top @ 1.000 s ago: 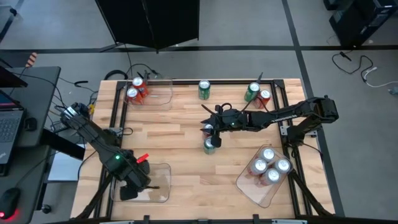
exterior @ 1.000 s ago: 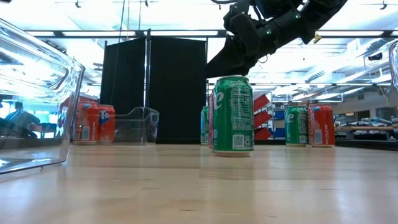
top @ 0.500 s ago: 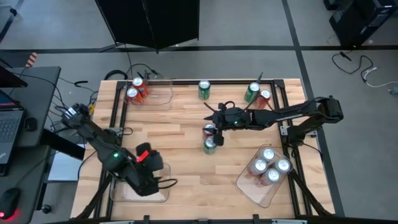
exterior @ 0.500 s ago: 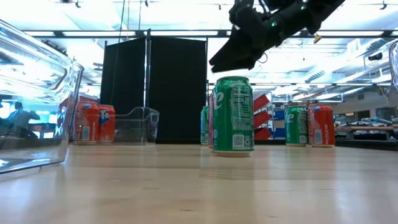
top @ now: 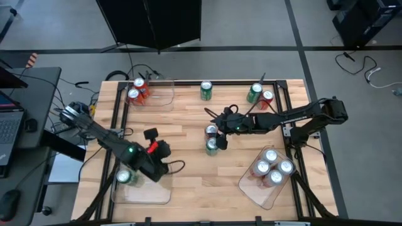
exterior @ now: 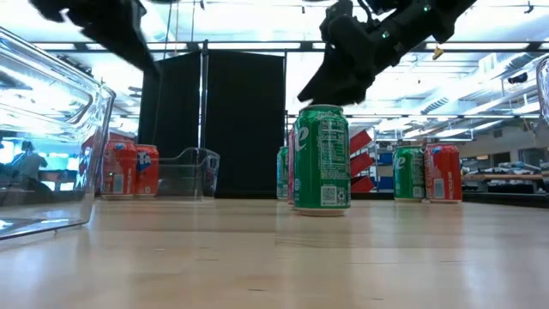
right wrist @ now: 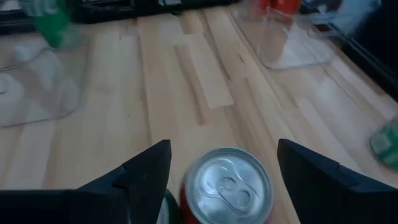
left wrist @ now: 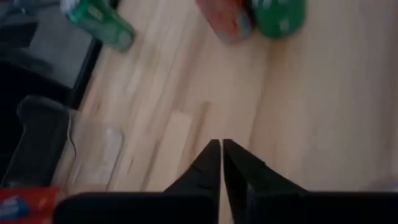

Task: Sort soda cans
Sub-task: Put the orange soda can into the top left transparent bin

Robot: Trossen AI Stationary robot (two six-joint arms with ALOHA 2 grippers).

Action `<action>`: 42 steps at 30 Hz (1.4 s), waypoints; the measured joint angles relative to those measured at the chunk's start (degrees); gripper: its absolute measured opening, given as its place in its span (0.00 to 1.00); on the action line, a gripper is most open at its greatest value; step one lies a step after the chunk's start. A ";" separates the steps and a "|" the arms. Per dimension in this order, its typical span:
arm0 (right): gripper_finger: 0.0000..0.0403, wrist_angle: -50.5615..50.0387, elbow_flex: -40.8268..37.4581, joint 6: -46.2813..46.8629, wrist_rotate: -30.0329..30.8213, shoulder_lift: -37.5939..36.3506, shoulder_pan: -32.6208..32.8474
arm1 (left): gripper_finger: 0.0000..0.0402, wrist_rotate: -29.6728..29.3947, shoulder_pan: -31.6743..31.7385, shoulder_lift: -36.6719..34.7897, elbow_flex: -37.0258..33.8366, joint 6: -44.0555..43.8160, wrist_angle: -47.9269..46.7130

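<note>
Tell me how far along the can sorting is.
Done: six red cans and one green can sit in trays. In hand: the open right gripper hovers over a centre red can. Left: that can and four other loose cans; left gripper shut, empty.

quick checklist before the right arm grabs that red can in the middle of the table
1. Right gripper open wide enough: ok, its fingers stand apart on either side of the red can.
2. Gripper lined up over the can: ok, in the right wrist view the can's top sits between the fingers.
3. Neighbour clearance: not ok, a green can stands right beside the red can and one finger may touch it.
4. One red-can tray has room: ok, it holds two red cans and shows bare floor.
5. Left gripper out of the way: ok, shut and empty near the left front tray.
6. Descent depth left: cannot tell.
</note>
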 joint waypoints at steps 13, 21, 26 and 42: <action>0.77 -1.25 -0.02 4.00 1.61 0.36 -0.13 | 0.00 13.12 9.51 -32.25 -33.23 32.95 61.79; 0.77 -1.71 -0.02 5.86 1.58 1.42 -0.04 | 0.00 16.19 13.33 -41.60 -41.06 36.25 65.77; 0.77 0.30 0.15 6.41 1.11 5.12 -0.04 | 0.00 14.67 14.51 -43.14 -43.06 38.17 66.09; 0.57 1.75 0.11 6.23 0.55 6.17 -3.00 | 0.00 10.73 17.50 -43.54 -43.14 38.84 65.72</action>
